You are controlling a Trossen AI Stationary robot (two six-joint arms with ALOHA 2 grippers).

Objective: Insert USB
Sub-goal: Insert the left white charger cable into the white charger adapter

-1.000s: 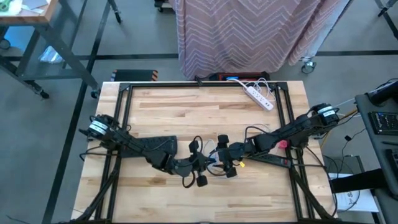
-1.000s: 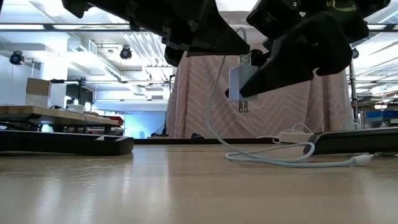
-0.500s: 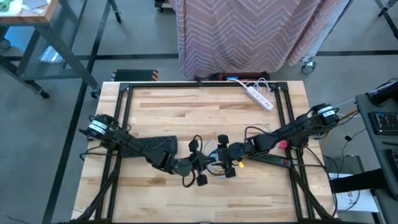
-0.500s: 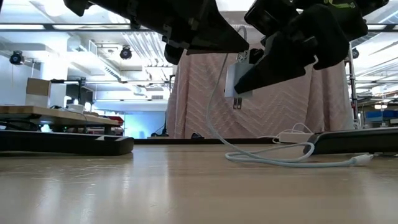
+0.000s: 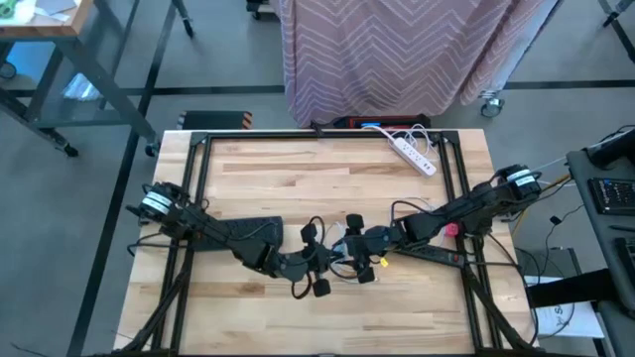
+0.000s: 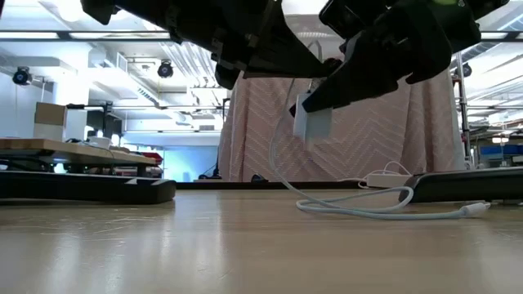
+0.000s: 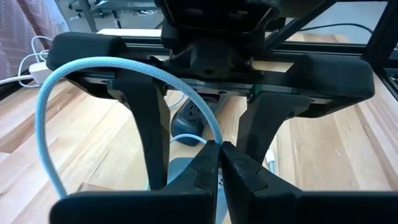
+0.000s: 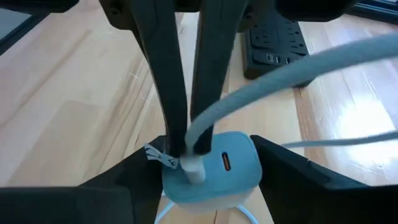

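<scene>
At the table's middle both grippers meet above the wood. My right gripper [image 5: 357,256] holds a pale blue charger block [image 8: 214,168], also visible in the low view as the charger block [image 6: 312,119] hanging clear of the table. My left gripper [image 7: 219,167] is shut on a light blue USB cable [image 7: 93,65] close to its white plug [image 8: 194,169], which sits at the charger's face beside an orange-marked port [image 8: 225,162]. From there the cable [image 6: 278,163] droops in a loop and its far length lies on the table [image 6: 368,212]. My left gripper pinches the cable just behind its plug end [image 7: 214,138] between its two shut fingers [image 8: 174,93]. The fingers come level from the table's left, slanting down. The cable arcs away slack from the hold. My right gripper holds the charger block by two opposite sides [image 8: 249,171], one finger [image 8: 292,180] on each. It comes from the table's right, slanting down. The block is lifted clear of the table and tilted.
A white power strip [image 5: 415,154] lies at the far right of the table with white cords. A black power strip [image 8: 273,40] lies to the right of the grippers under the right arm. A patterned curtain [image 5: 397,50] hangs beyond the far edge.
The charger block has tipped in my right gripper: its prongs pointed straight down a second ago and now the block hangs slanted, with the prongs out of sight. It has also edged toward the left gripper's cable end. The left gripper has kept still.
</scene>
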